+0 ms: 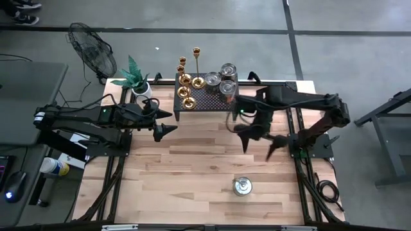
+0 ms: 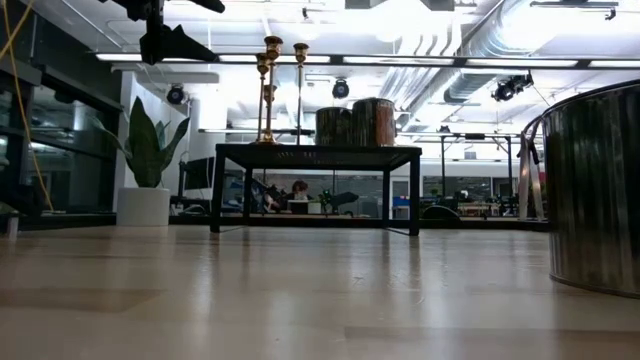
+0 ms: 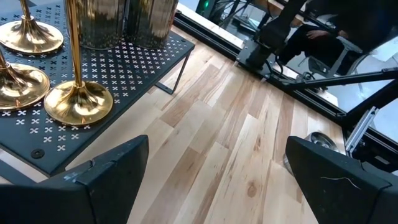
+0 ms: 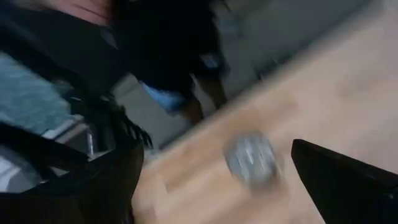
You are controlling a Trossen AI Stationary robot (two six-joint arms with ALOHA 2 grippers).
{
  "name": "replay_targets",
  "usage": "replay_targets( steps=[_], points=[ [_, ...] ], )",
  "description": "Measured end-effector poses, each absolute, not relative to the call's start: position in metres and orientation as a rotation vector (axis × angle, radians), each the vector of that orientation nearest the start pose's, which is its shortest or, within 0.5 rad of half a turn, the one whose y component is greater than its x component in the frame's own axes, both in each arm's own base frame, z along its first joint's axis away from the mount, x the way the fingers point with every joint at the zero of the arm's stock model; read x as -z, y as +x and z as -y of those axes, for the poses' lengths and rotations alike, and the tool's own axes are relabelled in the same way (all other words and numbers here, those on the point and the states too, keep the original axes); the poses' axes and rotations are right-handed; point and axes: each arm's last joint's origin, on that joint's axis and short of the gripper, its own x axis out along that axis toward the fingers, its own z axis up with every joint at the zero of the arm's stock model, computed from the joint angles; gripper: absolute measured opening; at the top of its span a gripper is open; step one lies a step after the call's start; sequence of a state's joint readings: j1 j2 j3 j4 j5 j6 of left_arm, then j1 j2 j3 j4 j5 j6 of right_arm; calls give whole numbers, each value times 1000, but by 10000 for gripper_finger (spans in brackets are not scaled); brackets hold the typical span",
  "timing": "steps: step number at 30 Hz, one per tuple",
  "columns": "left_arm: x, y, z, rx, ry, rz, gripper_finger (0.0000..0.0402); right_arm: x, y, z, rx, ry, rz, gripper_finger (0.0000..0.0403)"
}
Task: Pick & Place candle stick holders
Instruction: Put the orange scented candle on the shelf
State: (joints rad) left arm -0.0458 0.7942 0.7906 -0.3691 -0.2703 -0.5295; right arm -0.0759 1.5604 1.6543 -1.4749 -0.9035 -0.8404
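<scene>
Several shiny gold candle stick holders (image 1: 186, 86) of differing heights stand by their round bases on the left half of a small black perforated stand (image 1: 207, 97) at the table's far middle. Their bases show in the left wrist view (image 3: 78, 102) and their stems in the low view (image 2: 268, 90). My left gripper (image 1: 172, 122) hovers open and empty just near-left of the stand, and its fingers (image 3: 106, 177) are wide apart. My right gripper (image 1: 258, 149) is open and empty, above the table to the near right of the stand.
Three ribbed silver cups (image 1: 221, 78) stand on the stand's right half. One more silver cup (image 1: 242, 187) stands on the wooden table near its front edge and looms at the right of the low view (image 2: 595, 190). A potted plant (image 1: 138, 80) stands at the far left corner.
</scene>
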Motion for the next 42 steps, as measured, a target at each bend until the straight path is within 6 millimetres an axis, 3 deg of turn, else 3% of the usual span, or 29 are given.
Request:
replay_targets(
  steps=[3, 9, 16, 22, 29, 33, 38, 42],
  points=[
    [-316, 169, 0, -313, -463, -300, 374, -361, 265, -1, -1213, -45, -637, 398],
    [-316, 169, 0, -313, -462, -300, 374, -326, 252, 13, -967, -52, -762, 397],
    [-316, 169, 0, -313, -463, -300, 374, -298, 244, 26, -420, 136, -809, 397],
    [-316, 169, 0, -313, -462, -300, 374, -285, 232, 31, -58, 339, -635, 397],
    [-316, 169, 0, -313, -462, -301, 374, -262, 223, 27, 122, 113, -344, 397],
    [-316, 169, 0, -313, -463, -300, 374, -248, 222, 26, 110, -68, -235, 397],
    [-316, 169, 0, -313, -462, -301, 374, -242, 221, 27, 122, -226, -188, 397],
    [-316, 169, 0, -313, -463, -300, 374, -237, 224, 35, 162, -224, -210, 397]
  ],
)
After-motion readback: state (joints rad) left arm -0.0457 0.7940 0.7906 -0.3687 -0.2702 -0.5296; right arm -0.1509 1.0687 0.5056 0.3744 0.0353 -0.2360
